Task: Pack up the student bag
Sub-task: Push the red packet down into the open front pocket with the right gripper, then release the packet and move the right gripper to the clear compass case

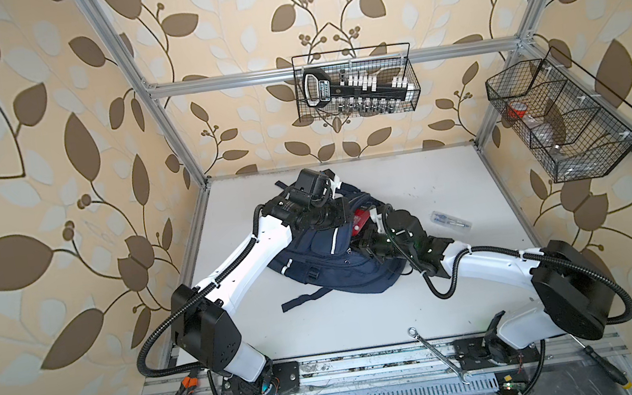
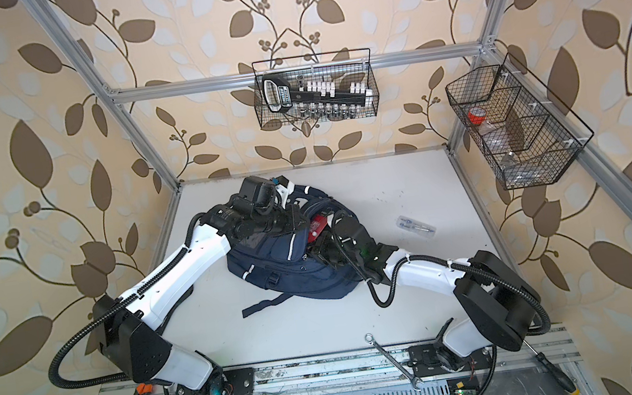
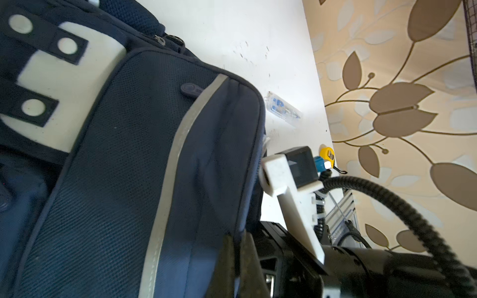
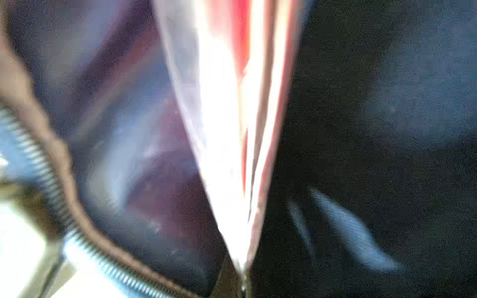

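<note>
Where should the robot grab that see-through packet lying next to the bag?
Probably across its narrow middle, coming straight down from above. The see-through packet lies flat on the white table, long and thin, clear of the bag, so there is room on both long sides.

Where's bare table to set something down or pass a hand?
Free: back-right corner, between student bag, back wall and clear packet; near strip between bag strap and front rail, left of the wrench. Crowded: centre, left arm and right arm over the bag.
</note>
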{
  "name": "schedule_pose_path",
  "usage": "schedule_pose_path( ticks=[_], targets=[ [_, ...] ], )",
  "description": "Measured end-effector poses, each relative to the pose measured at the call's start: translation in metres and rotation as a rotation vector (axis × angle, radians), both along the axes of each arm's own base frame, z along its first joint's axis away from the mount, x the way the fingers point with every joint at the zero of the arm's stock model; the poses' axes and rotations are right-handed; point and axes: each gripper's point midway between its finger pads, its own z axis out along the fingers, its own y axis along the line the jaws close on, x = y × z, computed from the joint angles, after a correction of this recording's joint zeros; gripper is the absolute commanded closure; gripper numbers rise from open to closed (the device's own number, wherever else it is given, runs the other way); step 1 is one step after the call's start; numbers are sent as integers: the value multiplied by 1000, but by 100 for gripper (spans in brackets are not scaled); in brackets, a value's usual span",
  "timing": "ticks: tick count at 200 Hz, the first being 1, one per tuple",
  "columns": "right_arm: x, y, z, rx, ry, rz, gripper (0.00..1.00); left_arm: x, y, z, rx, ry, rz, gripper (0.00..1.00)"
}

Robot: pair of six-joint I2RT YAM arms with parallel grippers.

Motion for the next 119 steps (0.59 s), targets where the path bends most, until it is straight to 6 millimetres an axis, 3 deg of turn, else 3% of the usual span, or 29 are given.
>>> schedule_pose_path(
  ticks=[13,43,50,81,103,119],
  targets=[
    [2,2,-3,-2,9,24,99,-1,-2,0,-14,6,-12,100],
    [15,7,-7,-17,34,61,51,-1,0,-2,-24,13,-15,100],
    [19,3,-7,-25,36,57,44,0,1,-4,-22,16,-12,100],
    [24,-31,8,-94,6,17,38,-3,5,-9,-21,10,-7,100],
    [18,-67,46,-113,-76,-29,36,-5,6,-14,-19,10,-5,100],
    [19,-109,72,-143,-146,-108,33,-5,7,-15,-19,8,-5,100]
  ],
)
